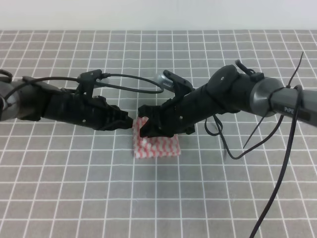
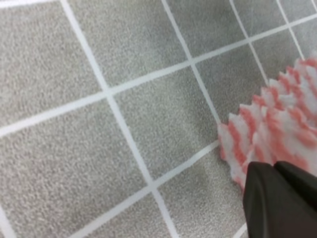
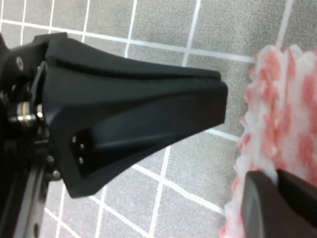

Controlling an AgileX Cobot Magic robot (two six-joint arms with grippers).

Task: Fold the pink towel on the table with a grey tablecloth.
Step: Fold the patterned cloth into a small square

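The pink towel (image 1: pixel 156 145) lies small on the bench (image 1: pixel 74 198), with open grey cloth in front and on both sides. Both arms meet over its far edge, so the left pincer (image 1: pixel 130 124) and right pincer (image 1: pixel 143 130) block that side.

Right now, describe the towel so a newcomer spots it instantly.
On the grey grid tablecloth, look mid-table where the two black arms meet. The towel lies there as a small folded square under the right hand: fluffy, pink-and-white striped, the only coloured thing.
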